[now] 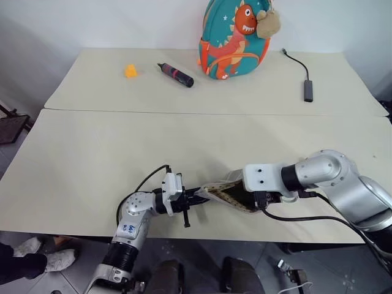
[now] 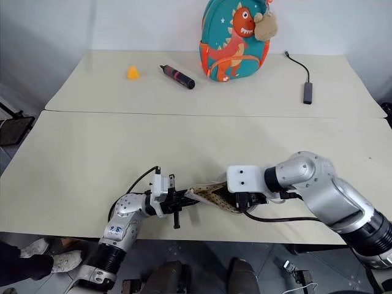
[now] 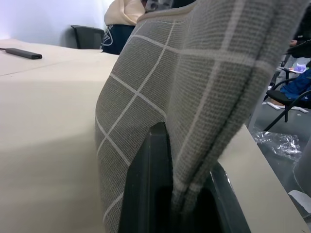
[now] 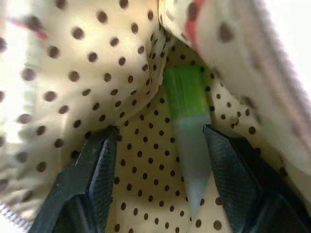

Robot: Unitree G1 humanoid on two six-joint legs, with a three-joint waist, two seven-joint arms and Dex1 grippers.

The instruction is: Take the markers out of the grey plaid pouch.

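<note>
The grey plaid pouch (image 1: 225,195) lies near the table's front edge, its mouth spread to show tan dotted lining. My left gripper (image 3: 184,194) is shut on a fold of its grey fabric (image 3: 194,73) at the left end. From the right, my right gripper (image 4: 161,135) reaches down into the mouth with its two black fingers (image 4: 99,160) apart. A green marker (image 4: 186,97) with a pale cap lies on the lining between those fingers, closer to one, and neither finger presses it. A reddish shape at the lining's upper edge is too blurred to identify.
At the back of the far table stand a teal dinosaur backpack (image 1: 236,40), a black marker with a red band (image 1: 176,75), a small yellow object (image 1: 130,71) and a black cable with an adapter (image 1: 308,90). A seam (image 1: 184,112) separates the two tables.
</note>
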